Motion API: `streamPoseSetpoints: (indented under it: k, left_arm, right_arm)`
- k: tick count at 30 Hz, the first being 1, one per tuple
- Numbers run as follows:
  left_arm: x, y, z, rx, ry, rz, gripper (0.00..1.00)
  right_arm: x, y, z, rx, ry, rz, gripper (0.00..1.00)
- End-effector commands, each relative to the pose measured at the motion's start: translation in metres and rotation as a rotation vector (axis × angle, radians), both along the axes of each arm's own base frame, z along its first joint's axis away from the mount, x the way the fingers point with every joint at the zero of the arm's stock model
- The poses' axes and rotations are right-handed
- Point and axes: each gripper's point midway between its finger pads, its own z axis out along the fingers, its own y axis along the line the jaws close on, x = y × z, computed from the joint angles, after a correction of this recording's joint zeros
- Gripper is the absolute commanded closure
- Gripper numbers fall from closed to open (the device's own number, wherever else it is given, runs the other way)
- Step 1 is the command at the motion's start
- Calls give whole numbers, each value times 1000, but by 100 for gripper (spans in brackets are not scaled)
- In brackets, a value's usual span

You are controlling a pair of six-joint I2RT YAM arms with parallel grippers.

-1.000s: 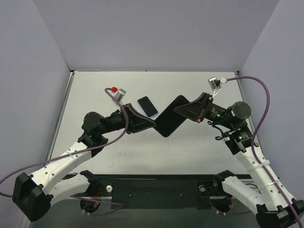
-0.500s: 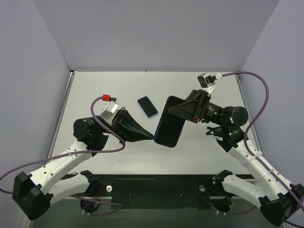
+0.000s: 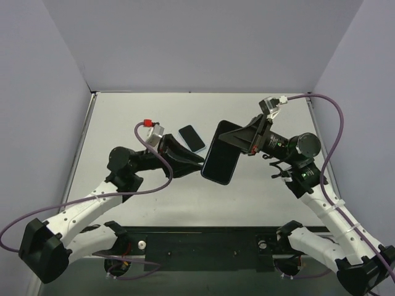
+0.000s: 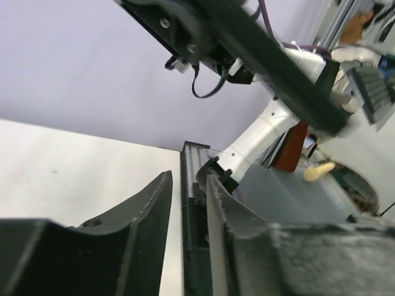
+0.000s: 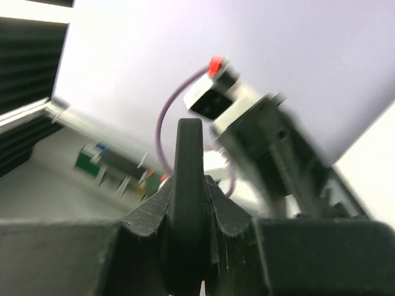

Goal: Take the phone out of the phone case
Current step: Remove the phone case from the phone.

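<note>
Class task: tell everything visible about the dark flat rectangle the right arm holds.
The dark rectangle is flat, black and round-cornered, with no markings visible. The right pincer is shut on its upper end, holding it tilted above the table. The left pincer sits beside its left edge, jaws slightly apart, not gripping it.

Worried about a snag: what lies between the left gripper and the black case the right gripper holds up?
Nothing: in the top view the left gripper sits right at the edge of the black case; whether they touch is unclear.
</note>
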Motion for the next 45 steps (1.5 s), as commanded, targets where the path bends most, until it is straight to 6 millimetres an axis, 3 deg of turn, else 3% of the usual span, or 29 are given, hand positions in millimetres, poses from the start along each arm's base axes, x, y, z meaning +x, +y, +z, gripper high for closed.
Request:
streamPoseSetpoints:
  k: [1,2,3,4,7,10,15,21,29,35,39,42,45]
  left_arm:
    - [-11,31,7,-111,80,156,56]
    - [-11,34,-1,-110,140,173,49]
    - [-10,41,7,-147,178,211,40]
    - [-5,42,4,-137,235,241,28]
    - [2,51,19,-245,373,277,21]
    - [6,51,33,-340,437,246,20]
    - [24,34,25,-320,509,228,26]
    - [13,28,43,-404,480,102,25]
    - [16,17,46,-398,485,86,26]
    - [20,9,48,-395,482,68,37]
    - [18,7,50,-394,448,65,57]
    - [12,6,55,-389,369,57,81]
    - [0,9,58,-402,257,27,90]
  right_arm:
    - [40,-32,10,-83,-106,-319,100]
    - [47,-32,-4,-145,-100,-349,100]
    - [52,-34,-5,-147,-94,-373,100]
    - [59,-33,-8,-145,-87,-386,100]
    - [76,-36,-5,-113,-80,-457,100]
    - [90,-34,-7,-78,-51,-481,100]
    - [100,-35,-7,-54,-27,-514,100]
    - [105,-32,-12,-66,-16,-513,100]
    - [102,-31,-14,-66,-16,-508,100]
    - [95,-31,-5,-41,-25,-495,100]
    - [90,-31,2,-2,-3,-468,100]
    - [83,-30,13,94,57,-406,100]
    - [79,-29,21,183,133,-325,100]
